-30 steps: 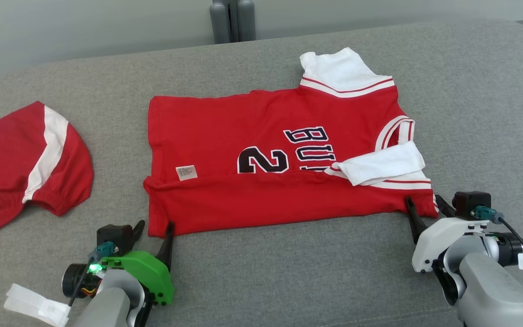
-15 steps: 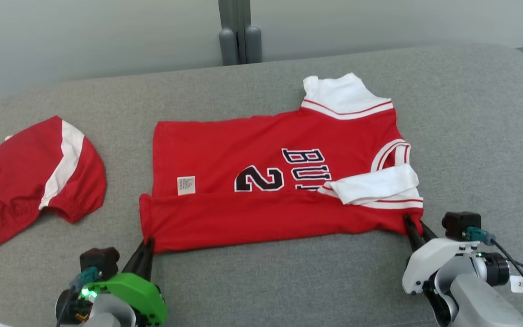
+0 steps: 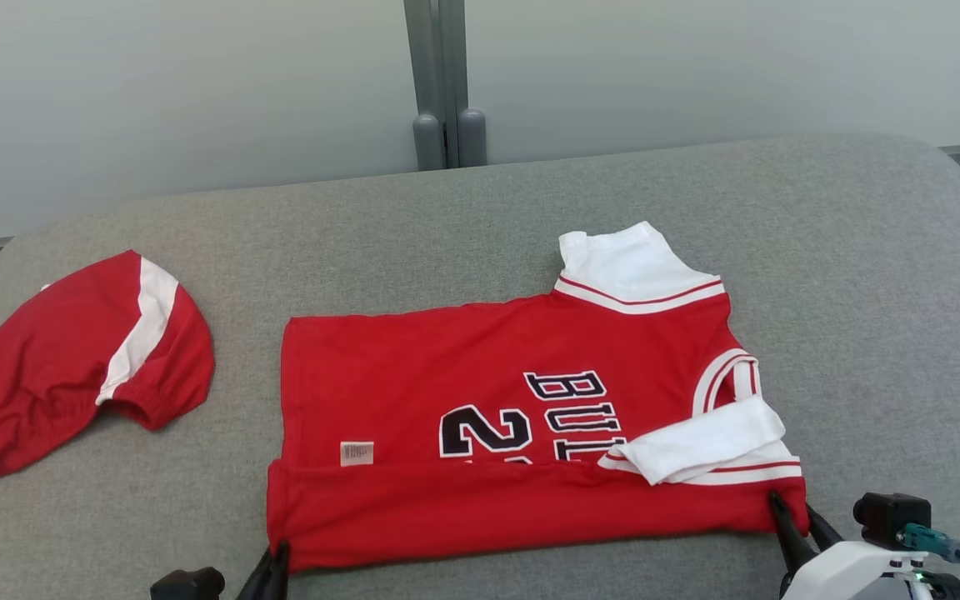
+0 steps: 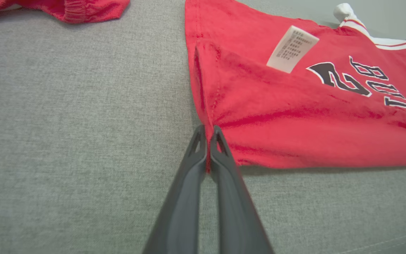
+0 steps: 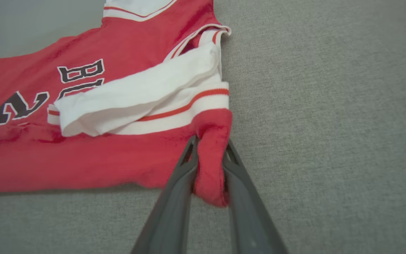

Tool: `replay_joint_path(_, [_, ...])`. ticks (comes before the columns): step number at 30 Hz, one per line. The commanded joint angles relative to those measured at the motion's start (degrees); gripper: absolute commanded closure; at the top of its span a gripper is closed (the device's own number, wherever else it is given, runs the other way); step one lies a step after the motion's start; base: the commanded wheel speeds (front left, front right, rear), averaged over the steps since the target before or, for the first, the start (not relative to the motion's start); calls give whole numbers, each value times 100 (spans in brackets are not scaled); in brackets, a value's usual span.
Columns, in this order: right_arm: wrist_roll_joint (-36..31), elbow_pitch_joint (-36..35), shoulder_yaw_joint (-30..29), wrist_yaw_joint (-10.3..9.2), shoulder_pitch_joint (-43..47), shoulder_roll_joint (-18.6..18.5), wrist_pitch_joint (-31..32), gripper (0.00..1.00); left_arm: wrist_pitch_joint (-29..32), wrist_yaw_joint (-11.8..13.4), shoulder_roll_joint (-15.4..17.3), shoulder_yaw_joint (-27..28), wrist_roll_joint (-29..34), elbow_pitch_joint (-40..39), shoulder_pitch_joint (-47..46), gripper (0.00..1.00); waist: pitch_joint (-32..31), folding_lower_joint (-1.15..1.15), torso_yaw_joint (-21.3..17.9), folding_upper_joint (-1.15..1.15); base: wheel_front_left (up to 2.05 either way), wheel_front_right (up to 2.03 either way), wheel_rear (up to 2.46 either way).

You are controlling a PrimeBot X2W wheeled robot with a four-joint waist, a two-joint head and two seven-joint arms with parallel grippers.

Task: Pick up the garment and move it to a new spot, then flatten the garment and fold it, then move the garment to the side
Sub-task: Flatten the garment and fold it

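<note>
Jersey, red with white sleeves, lies spread on the grey cushion, its near long edge already turned up into a narrow band. The left gripper is closed on the near hem corner, and the right gripper is clamped on a bunched fold of red cloth at the near shoulder corner. A second red and white garment sits well apart on the left. This looks like the folding step, a lengthwise fold already laid down. The next move seems to call for both grippers to open and let go of the corners.
</note>
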Motion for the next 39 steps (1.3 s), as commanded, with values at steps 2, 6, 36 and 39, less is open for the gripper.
replay_joint_path(2, [-23, -173, -139, -6, 105, 39, 10, 0, -1, 73, 27, 30, 107, -121, 40, 0, -41, 0, -7, 0, 0, 0, 0])
replay_joint_path(6, [-230, -546, -364, -4, 147, 83, -56, 0, -1, 153, 18, 210, 283, -491, 48, 0, -125, 0, -40, 0, 0, 0, 0])
replay_joint_path(36, [-2022, -3534, -1581, -4, 1525, 877, 49, 0, -1, 244, 242, 1302, 1200, -2567, 852, 0, -508, 0, 173, 0, 0, 0, 0])
replay_joint_path(39, [-1978, -3495, -1568, -4, 1577, 895, 60, 0, -1, 186, 246, 1257, 1218, -2474, 848, 0, -504, 0, 198, 0, 0, 0, 0])
